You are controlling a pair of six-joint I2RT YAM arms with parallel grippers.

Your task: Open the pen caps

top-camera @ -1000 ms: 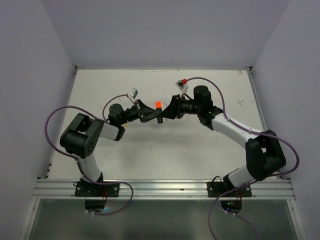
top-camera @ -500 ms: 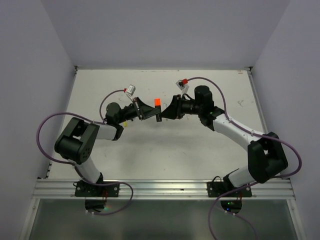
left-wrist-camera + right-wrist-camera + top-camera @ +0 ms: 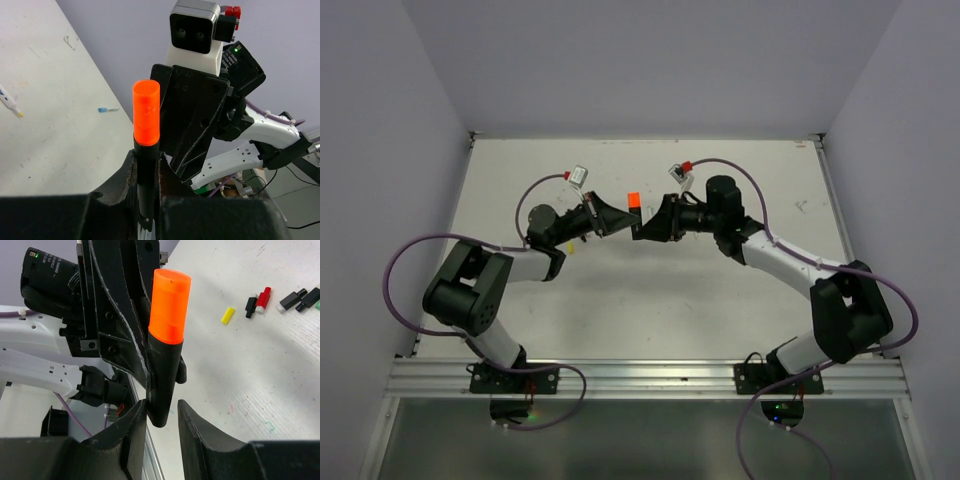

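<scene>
Orange cap [image 3: 146,112] — smooth hard plastic, seated on the top end of a black barrel [image 3: 162,375], held up well above the bench [image 3: 250,365] between the two arms. Left claw [image 3: 146,165] clenched on the barrel a little below the cap, pen upright. Right claw [image 3: 161,409] unclenched, jaws standing apart either side of the barrel's end, with a gap on one side. Likely light, stiff, slick and press-fitted — best pinched across the cap's mid-length and pulled straight along the pen. A skewed tug may slip off.
</scene>
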